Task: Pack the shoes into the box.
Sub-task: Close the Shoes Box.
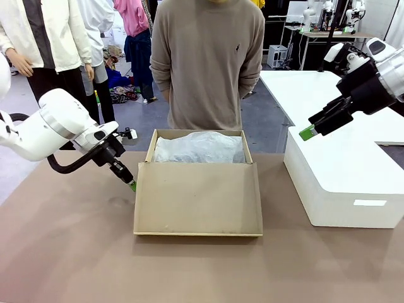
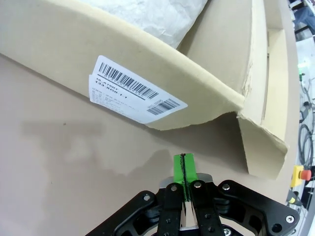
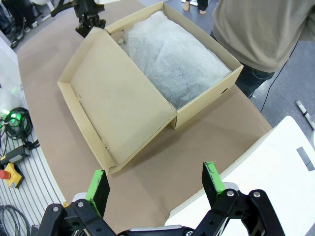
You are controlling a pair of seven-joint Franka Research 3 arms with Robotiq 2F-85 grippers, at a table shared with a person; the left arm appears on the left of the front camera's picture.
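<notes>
Two pincers show, one shut and one wide open. The left pincer [image 1: 132,185] [image 2: 183,167] has its green pads pressed flat together with nothing between them; it points down at a slant with its tip low over the table [image 1: 63,265]. Just ahead of that tip is the box [image 1: 151,153], its side wall bearing a white barcode label [image 2: 135,91] ahead and to the left in the left wrist view. The torn cardboard corner where the lid [image 1: 197,199] joins the box lies just ahead and to the right of the tip. From the front, the tip sits right at the lid's left edge; whether it touches cannot be told.

The right pincer [image 1: 309,129] [image 3: 155,177] is held high, its two fingers spread far apart and holding nothing. Straight under it is the edge of a white box [image 1: 341,183]. Well ahead of it and lower down is the box, its lid folded open toward the robot and lying on the table with its inside up. White tissue [image 3: 172,59] covers the whole inside of the box, and whether the shoes lie under it cannot be told.

Beyond the box, on the far side from both pincers, a person [image 1: 207,63] stands close to the table with arms behind the back
</notes>
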